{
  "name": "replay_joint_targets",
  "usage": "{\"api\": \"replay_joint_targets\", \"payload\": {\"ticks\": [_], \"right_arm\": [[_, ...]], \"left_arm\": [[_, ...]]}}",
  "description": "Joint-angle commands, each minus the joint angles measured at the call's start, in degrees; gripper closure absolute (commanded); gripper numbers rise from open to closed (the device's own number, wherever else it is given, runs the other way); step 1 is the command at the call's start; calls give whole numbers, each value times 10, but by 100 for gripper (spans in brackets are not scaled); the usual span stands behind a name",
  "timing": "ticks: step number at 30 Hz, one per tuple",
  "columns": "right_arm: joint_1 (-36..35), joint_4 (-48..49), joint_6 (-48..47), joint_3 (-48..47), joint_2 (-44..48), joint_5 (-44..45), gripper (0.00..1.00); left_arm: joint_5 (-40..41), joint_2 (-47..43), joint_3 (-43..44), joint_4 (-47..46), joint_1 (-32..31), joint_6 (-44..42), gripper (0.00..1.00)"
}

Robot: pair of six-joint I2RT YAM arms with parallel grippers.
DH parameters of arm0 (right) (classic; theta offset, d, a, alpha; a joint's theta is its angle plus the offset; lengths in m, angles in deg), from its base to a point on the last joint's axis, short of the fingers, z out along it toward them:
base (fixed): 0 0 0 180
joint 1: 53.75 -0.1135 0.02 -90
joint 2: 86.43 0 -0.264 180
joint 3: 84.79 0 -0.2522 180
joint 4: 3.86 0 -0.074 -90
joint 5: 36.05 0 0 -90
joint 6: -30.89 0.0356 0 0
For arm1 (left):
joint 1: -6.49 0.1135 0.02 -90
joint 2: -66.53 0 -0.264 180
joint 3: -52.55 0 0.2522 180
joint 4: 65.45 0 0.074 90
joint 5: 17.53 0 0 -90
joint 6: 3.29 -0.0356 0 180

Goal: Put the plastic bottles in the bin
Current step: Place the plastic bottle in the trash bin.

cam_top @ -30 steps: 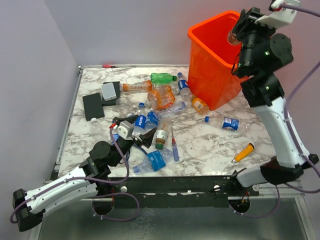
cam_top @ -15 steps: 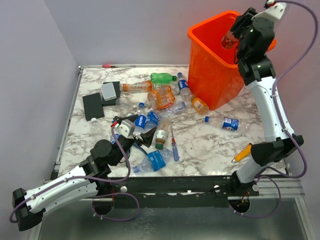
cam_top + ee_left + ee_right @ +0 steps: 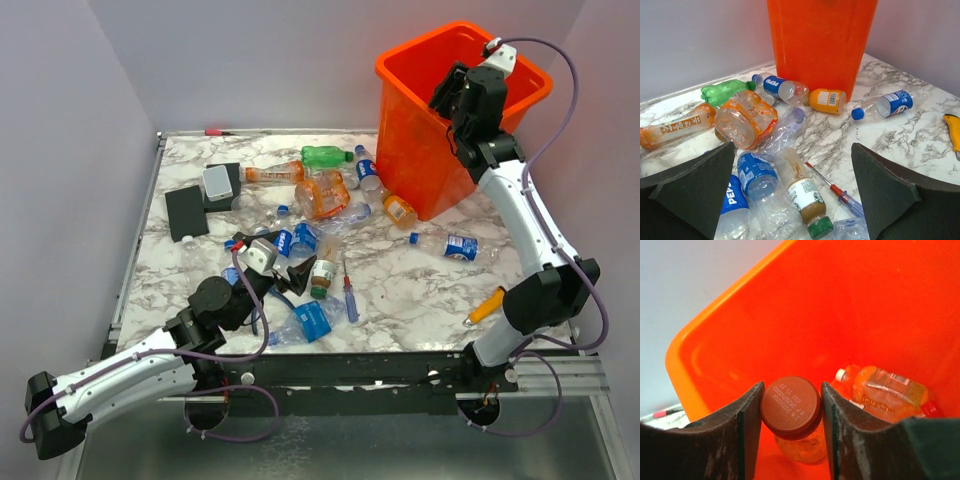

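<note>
The orange bin (image 3: 420, 160) stands at the back right; it also shows in the left wrist view (image 3: 820, 45). My right gripper (image 3: 452, 95) reaches inside the bin (image 3: 865, 305), opening to let go of a brown-capped bottle (image 3: 791, 406), cap-up above the floor. An orange bottle (image 3: 885, 392) lies in the bin. My left gripper (image 3: 285, 262) is open and empty, high over a pile of bottles: a brown one with a green cap (image 3: 805, 197) and blue-labelled ones (image 3: 755, 175). A green bottle (image 3: 327, 155), a crushed orange one (image 3: 322, 195) and others lie near the bin.
A blue-and-red screwdriver (image 3: 349, 295) lies beside the pile, also in the left wrist view (image 3: 840, 192). A yellow cutter (image 3: 487, 305) lies front right. Black blocks (image 3: 186, 212) and a grey box (image 3: 220, 183) sit at the left. Walls close the back and left.
My right gripper has come down from above the rim into the bin, now letting go of the bottle. My left arm has barely moved over the pile.
</note>
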Motion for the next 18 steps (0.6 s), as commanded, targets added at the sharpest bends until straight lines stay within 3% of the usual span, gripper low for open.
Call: {"api": "replay_joint_targets", "payload": {"ticks": [1, 4, 12, 18], "right_arm": [[2, 26, 2, 28, 48, -36, 39], [1, 26, -1, 28, 60, -40, 26], [1, -4, -9, -24, 118, -93, 20], [-1, -15, 1, 17, 223, -258, 19]], "left_arm": [[6, 8, 20, 9, 1, -4, 1], [7, 13, 22, 12, 1, -5, 1], [19, 16, 20, 12, 1, -8, 1], [21, 35, 22, 13, 0, -9, 1]]}}
